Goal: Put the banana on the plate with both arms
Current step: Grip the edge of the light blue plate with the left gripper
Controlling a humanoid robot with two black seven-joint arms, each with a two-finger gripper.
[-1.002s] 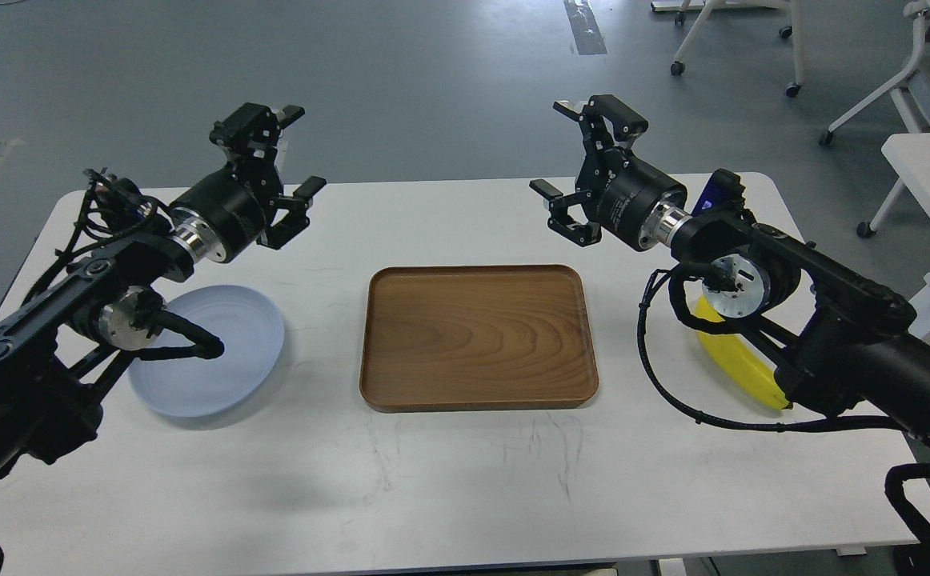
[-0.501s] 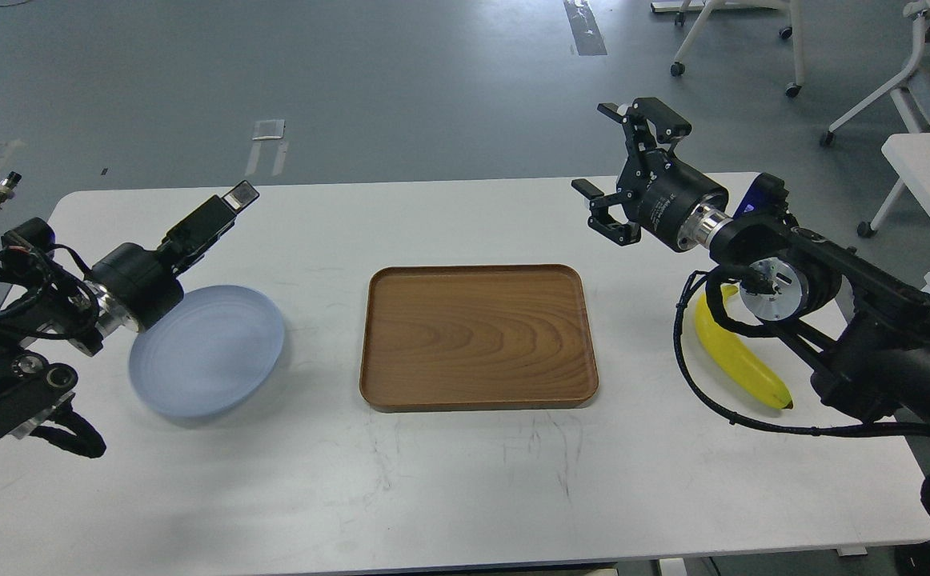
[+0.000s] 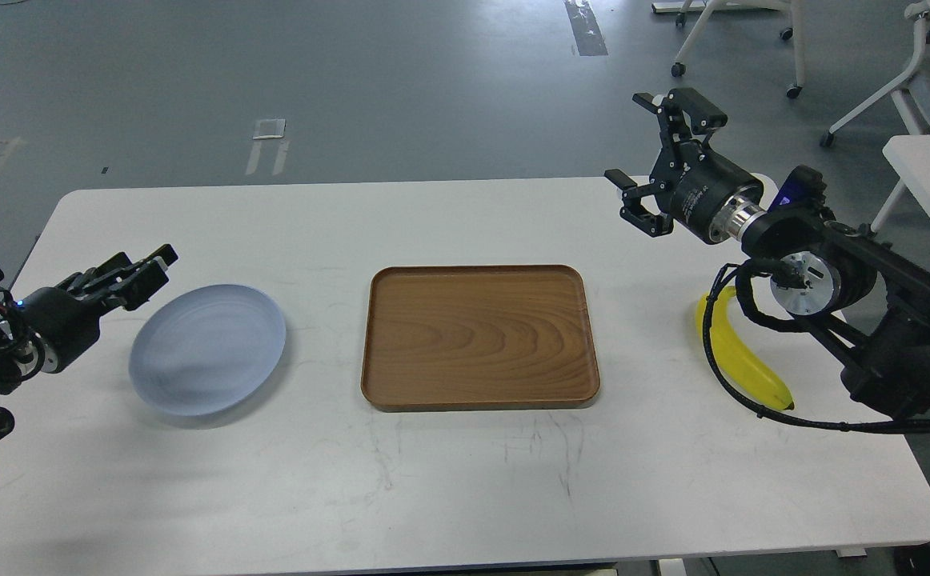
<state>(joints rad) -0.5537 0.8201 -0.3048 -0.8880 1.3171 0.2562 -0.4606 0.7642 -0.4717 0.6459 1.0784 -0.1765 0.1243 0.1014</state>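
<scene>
The banana point(image 3: 741, 362) lies flat on the white table point(image 3: 465, 480) over on the right side, its dark tip pointing toward the near edge, with a black cable point(image 3: 721, 376) crossing just in front of it. The plate point(image 3: 207, 349) sits on the left side of the table, bare, well apart from the banana. Between the two rests the wooden tray point(image 3: 479, 336), nothing in it.

Up on the right, the right gripper point(image 3: 661, 152) hangs in the air above the far right part of the table, fingers spread wide and gripping nothing; it is well clear of the banana, which sits lower down beside the arm's silver wrist joint point(image 3: 801, 282). Over on the left, the left gripper point(image 3: 141, 272) is in the air and close to the table's left edge, just beside the plate's far left rim, pointing toward it. Its dark fingers bunch together from this angle, so I cannot tell how wide they stand; nothing shows between them.
</scene>
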